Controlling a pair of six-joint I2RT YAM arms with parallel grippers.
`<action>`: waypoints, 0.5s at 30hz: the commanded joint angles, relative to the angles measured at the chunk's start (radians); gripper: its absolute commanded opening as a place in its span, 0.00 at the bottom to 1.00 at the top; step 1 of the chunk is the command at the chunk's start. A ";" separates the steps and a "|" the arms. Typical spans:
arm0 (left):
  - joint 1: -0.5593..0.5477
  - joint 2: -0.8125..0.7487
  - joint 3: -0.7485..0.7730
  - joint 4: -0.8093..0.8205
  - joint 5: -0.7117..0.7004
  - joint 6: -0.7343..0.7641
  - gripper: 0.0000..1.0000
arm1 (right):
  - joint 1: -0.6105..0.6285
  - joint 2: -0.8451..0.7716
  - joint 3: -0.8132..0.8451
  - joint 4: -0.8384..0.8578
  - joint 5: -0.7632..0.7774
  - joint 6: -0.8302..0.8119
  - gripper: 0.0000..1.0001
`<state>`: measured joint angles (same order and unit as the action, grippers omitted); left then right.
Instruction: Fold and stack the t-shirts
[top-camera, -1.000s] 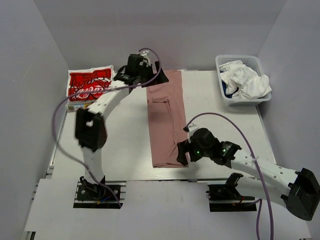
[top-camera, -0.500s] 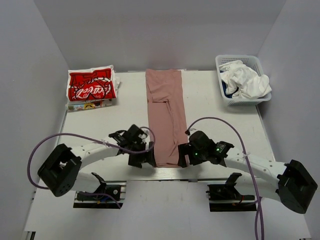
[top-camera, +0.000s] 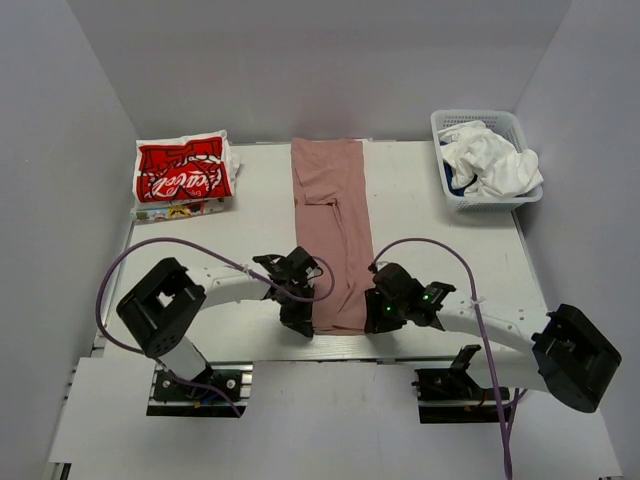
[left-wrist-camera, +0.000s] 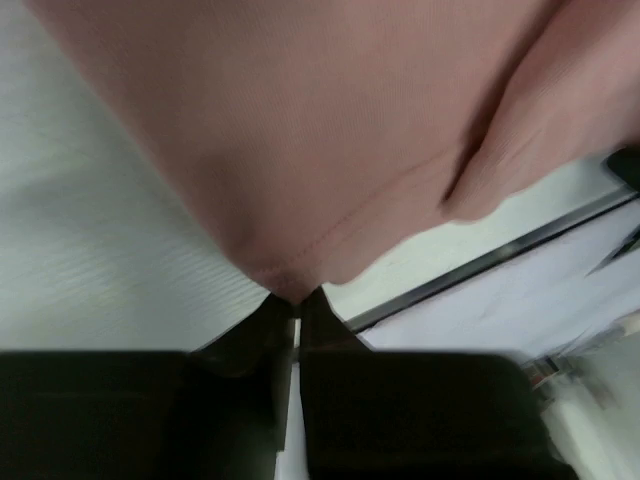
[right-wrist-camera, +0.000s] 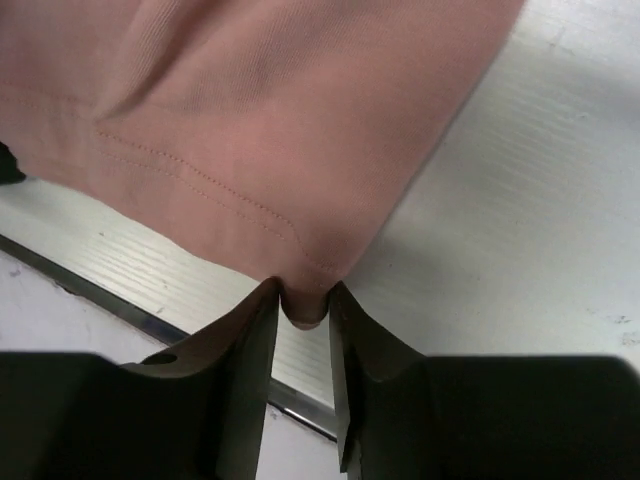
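A dusty pink t-shirt (top-camera: 332, 230), folded into a long strip, runs from the back of the table to its near edge. My left gripper (top-camera: 303, 325) sits at the strip's near left corner. In the left wrist view the left gripper (left-wrist-camera: 296, 303) is shut, pinching the hem of the pink t-shirt (left-wrist-camera: 330, 150). My right gripper (top-camera: 372, 318) is at the near right corner. In the right wrist view the right gripper (right-wrist-camera: 303, 300) is closing on a small fold of the pink t-shirt (right-wrist-camera: 260, 120). A folded red t-shirt (top-camera: 182, 172) with white lettering lies at the back left.
A white mesh basket (top-camera: 448, 182) at the back right holds a crumpled white t-shirt (top-camera: 495, 160), with a bit of navy cloth (top-camera: 457, 183) beside it. The table's near edge (top-camera: 340, 345) runs just in front of both grippers. Grey walls enclose the table on three sides.
The left arm swung from the back by the red t-shirt down to the pink strip's near left corner. The left gripper went from open to shut on its near corner, and the right gripper is closing on the other.
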<state>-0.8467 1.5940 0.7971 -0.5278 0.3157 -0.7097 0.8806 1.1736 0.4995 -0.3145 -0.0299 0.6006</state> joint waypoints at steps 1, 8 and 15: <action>-0.005 0.046 0.040 -0.063 -0.124 0.010 0.00 | -0.005 0.020 0.004 0.064 0.021 0.010 0.31; 0.008 -0.028 0.145 -0.075 -0.135 0.019 0.00 | -0.011 0.057 0.109 0.077 0.206 0.033 0.00; 0.080 0.075 0.384 -0.146 -0.300 0.039 0.00 | -0.061 0.122 0.301 0.132 0.447 -0.019 0.00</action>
<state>-0.8101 1.6451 1.0851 -0.6525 0.1284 -0.6922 0.8505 1.2461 0.6903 -0.2424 0.2474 0.6086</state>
